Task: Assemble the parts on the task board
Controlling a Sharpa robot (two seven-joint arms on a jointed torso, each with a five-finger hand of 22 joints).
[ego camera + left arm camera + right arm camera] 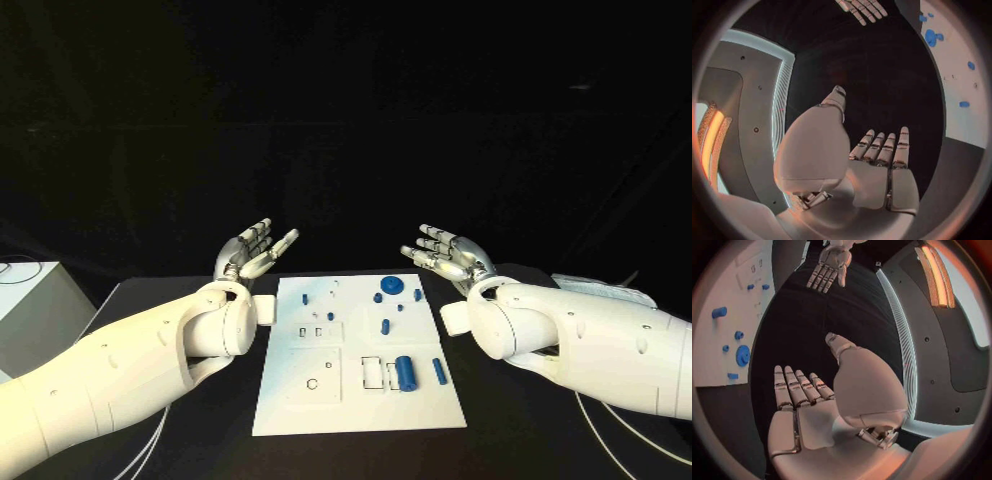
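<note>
Nearest me lies the task board (361,400) at the table's centre, blue parts (407,371) scattered over it, a round one (391,284) toward twelve o'clock. At ten o'clock my left hand (254,252) is raised off the board, fingers spread, holding nothing; at two o'clock my right hand (451,257) likewise
</note>
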